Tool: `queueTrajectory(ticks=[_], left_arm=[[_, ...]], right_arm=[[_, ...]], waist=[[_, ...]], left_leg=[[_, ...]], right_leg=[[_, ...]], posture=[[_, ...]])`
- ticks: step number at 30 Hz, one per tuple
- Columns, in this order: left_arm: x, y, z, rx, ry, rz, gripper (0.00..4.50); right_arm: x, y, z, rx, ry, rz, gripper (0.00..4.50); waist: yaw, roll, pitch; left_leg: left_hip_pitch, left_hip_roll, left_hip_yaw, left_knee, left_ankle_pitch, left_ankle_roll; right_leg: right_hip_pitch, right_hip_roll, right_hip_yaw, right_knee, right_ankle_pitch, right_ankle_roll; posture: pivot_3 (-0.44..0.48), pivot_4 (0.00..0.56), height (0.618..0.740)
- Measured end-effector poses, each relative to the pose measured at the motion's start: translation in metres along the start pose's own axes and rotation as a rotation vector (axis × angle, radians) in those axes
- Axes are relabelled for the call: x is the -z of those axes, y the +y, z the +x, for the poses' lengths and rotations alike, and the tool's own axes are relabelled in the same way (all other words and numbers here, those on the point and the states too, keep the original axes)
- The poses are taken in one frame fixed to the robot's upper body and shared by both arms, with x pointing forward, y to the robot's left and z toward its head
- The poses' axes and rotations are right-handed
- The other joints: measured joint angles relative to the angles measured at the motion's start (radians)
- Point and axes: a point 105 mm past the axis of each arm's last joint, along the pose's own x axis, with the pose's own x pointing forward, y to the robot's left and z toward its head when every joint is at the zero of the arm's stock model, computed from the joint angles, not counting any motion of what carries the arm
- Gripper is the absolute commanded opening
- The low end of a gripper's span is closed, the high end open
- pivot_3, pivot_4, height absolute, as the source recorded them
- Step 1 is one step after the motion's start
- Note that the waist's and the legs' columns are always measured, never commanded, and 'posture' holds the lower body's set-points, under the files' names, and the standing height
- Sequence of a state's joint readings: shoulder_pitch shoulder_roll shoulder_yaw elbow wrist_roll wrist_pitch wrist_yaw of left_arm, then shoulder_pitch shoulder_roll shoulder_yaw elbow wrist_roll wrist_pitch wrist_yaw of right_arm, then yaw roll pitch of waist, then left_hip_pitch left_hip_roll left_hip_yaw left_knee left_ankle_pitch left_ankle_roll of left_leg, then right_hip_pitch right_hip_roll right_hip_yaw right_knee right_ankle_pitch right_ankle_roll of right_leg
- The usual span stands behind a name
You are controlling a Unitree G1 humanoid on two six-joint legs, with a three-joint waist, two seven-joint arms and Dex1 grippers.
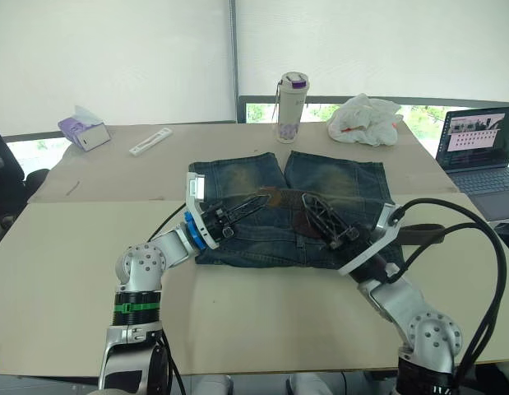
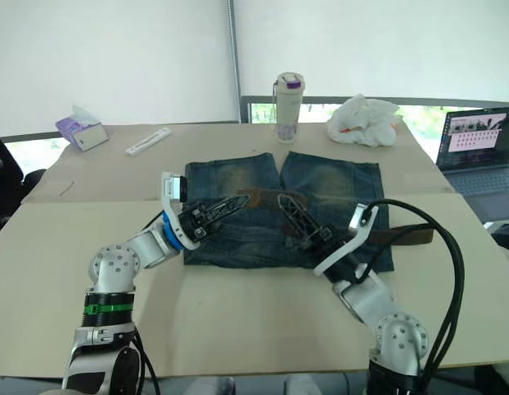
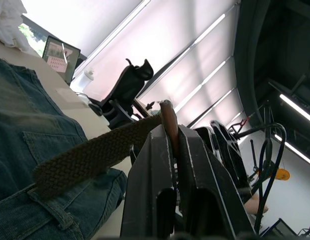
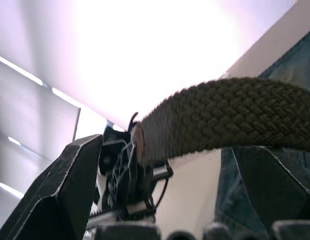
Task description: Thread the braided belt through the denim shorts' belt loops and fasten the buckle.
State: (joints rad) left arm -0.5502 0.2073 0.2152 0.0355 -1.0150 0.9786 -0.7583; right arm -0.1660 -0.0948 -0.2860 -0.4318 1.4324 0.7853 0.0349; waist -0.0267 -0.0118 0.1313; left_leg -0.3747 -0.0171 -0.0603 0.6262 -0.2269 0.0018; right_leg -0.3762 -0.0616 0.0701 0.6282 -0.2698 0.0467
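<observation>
Right now I have the shorts (image 1: 287, 210) lying flat on the surface (image 1: 90, 247), waistband toward me, legs pointing away. The belt (image 3: 89, 157) runs across the waistband — from the left tool (image 1: 252, 202) over the middle and out past the shorts' right edge, where a dark length lies on the surface. I judge it is held up like this so the tip can be steered toward a loop.

From the head views the left tool looks shut near the belt's brown end, but the contact is too small to read there. The left wrist view settles it: both fingers are clamped on the brown tip, the braid trailing down to the denim.

The right tool (image 1: 330, 220) hovers over the waistband's middle. Its wrist view shows the fingers standing apart, the braid passing between them — not gripped, as far as I can tell. I cannot pick out the buckle.
</observation>
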Motion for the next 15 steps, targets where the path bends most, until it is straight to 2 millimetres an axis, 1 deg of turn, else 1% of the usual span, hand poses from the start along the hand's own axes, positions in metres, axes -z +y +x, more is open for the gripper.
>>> queueTrajectory(ticks=[2, 6, 7, 8, 9, 12, 13, 15], left_arm=[[0.0, 0.0, 0.0, 0.001, 0.0, 0.001, 0.0], [-0.002, 0.0, -0.001, 0.001, -0.001, 0.009, 0.0], [-0.002, -0.001, -0.002, 0.003, -0.001, 0.012, 0.0], [-0.002, -0.001, -0.002, 0.003, -0.001, 0.013, 0.0], [-0.002, -0.001, -0.002, 0.004, 0.0, 0.015, 0.0], [0.002, 0.0, 0.001, 0.004, 0.016, 0.013, 0.0], [0.003, 0.0, 0.002, 0.001, 0.02, 0.014, 0.0], [0.005, 0.001, 0.003, -0.006, 0.03, 0.014, 0.0]], right_arm=[[-0.003, -0.001, 0.002, 0.003, -0.025, 0.013, 3.7], [-0.008, -0.002, 0.002, 0.01, -0.051, 0.009, 2.34], [-0.009, -0.002, 0.002, 0.012, -0.055, 0.006, 1.91], [-0.009, -0.002, 0.002, 0.012, -0.055, 0.005, 1.67], [-0.009, -0.002, 0.002, 0.013, -0.055, 0.004, 1.23], [-0.012, -0.001, 0.002, 0.01, -0.076, 0.001, 0.25], [-0.014, -0.001, 0.001, 0.009, -0.079, -0.012, 0.05], [-0.017, 0.002, -0.002, 0.006, -0.07, -0.049, 0.05]], waist=[[-0.001, 0.0, 0.0], [-0.003, 0.0, 0.0], [-0.004, 0.0, 0.0], [-0.004, 0.0, 0.0], [-0.005, 0.0, 0.0], [-0.007, 0.0, 0.0], [-0.007, 0.0, 0.0], [-0.007, 0.0, 0.0]], left_leg=[[0.0, 0.0, 0.0, 0.0, 0.0, 0.0], [0.0, 0.0, 0.0, 0.0, 0.0, 0.0], [0.0, 0.0, 0.0, 0.0, 0.0, 0.0], [0.0, 0.0, 0.0, 0.0, 0.0, 0.0], [0.0, 0.0, 0.0, 0.0, 0.0, 0.0], [0.0, 0.0, 0.0, 0.0, 0.0, 0.0], [-0.001, 0.0, 0.0, 0.0, 0.0, 0.0], [-0.001, 0.0, 0.0, 0.0, 0.0, 0.0]], right_leg=[[0.0, 0.0, 0.0, 0.0, 0.0, 0.0], [-0.001, 0.001, 0.0, 0.001, 0.0, 0.0], [-0.001, 0.001, 0.0, 0.0, 0.0, 0.0], [-0.001, 0.001, 0.0, 0.0, 0.0, 0.0], [-0.001, 0.001, 0.0, 0.001, 0.0, 0.0], [-0.001, 0.001, 0.0, 0.0, 0.0, 0.0], [-0.001, 0.001, 0.0, 0.0, 0.0, 0.0], [-0.001, 0.001, 0.0, 0.0, 0.0, 0.0]], posture=[[0.0, 0.15, 0.74], [0.0, 0.15, 0.74], [0.0, 0.15, 0.74], [0.0, 0.15, 0.74], [0.0, 0.15, 0.74], [0.0, 0.15, 0.74], [0.0, 0.15, 0.74], [0.0, 0.15, 0.74]])
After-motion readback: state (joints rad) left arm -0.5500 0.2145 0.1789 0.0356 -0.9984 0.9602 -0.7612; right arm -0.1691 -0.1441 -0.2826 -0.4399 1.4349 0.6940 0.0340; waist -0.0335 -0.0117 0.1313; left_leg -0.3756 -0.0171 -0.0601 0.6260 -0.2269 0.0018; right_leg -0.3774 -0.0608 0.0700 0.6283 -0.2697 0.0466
